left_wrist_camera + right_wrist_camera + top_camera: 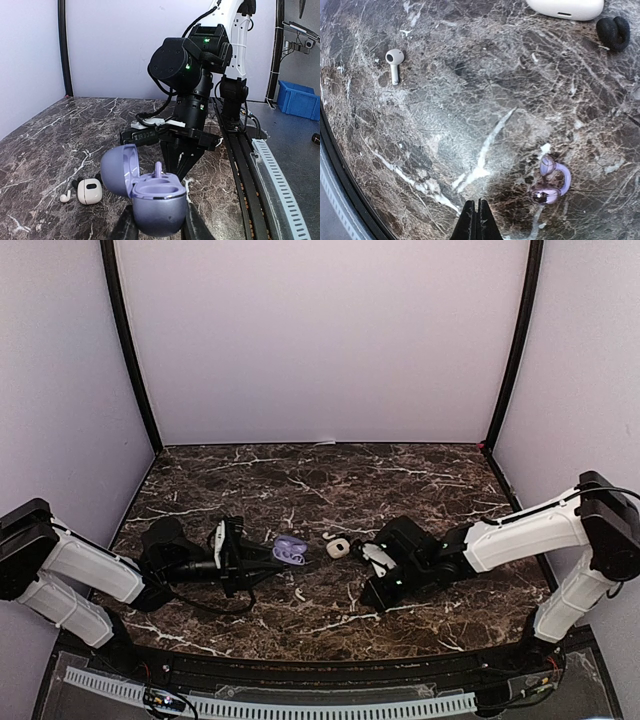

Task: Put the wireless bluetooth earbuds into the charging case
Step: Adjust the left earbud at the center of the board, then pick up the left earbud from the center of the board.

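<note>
The open purple charging case (156, 207) sits between my left gripper's (157, 226) fingers, which are shut on its sides, lid tipped back to the left. One purple earbud (159, 170) stands in a well of the case. A second purple clip-shaped earbud (551, 183) lies on the marble, just right of my right gripper (476, 220), whose fingers are shut on nothing and point down at the table. From above, the charging case (290, 550) lies between the left gripper (262, 558) and the right gripper (370, 592).
A shut white case (337, 547) lies beside the purple one. A white stemmed earbud (394, 62) lies apart on the marble, also seen near the front (298, 592). A dark earbud (613, 31) rests by the white case (565, 7).
</note>
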